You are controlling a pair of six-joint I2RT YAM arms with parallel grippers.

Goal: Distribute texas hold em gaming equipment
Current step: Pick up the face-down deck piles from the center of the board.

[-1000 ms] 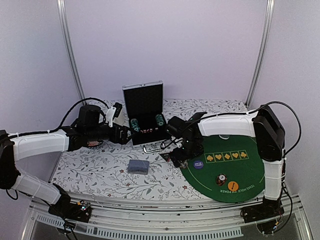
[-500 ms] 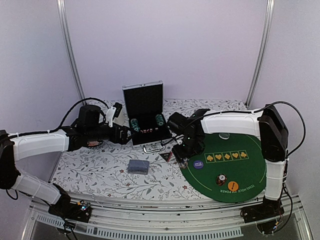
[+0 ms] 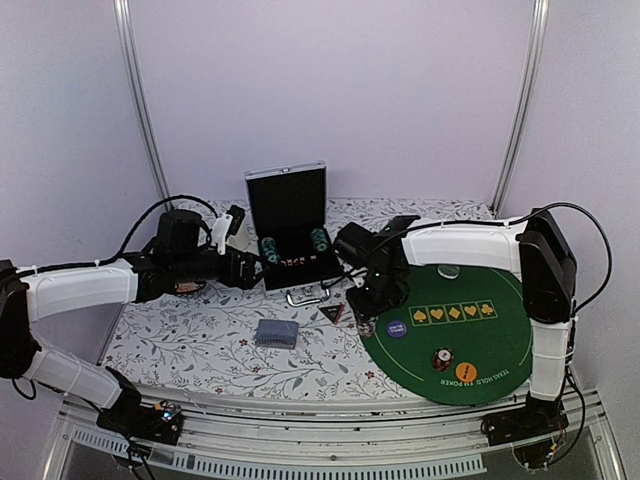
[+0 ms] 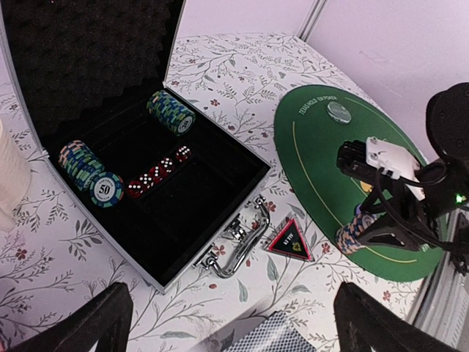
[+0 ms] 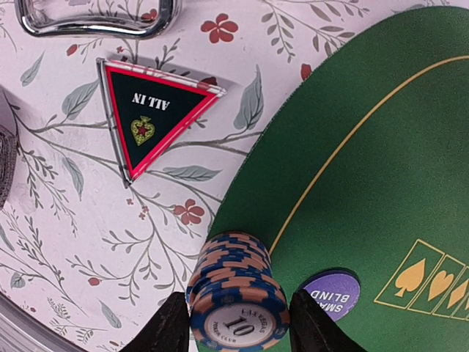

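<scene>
While the left end effector (image 4: 233, 308) hangs with its fingers spread wide in the air at the left side of the open case (image 4: 198, 213), the right end effector (image 5: 238, 308) pinches a chip stack (image 5: 236, 282), one finger against each side. That stack stands on the edge of the green mat (image 5: 381, 132), just beside the purple disc (image 5: 333, 295). On the counter (image 5: 73, 242) near it lies the triangular marker (image 5: 150, 117). More chips (image 4: 88, 172) and red dice (image 4: 157, 172) are in the case, and the cards (image 3: 277, 333) lie near its front.
</scene>
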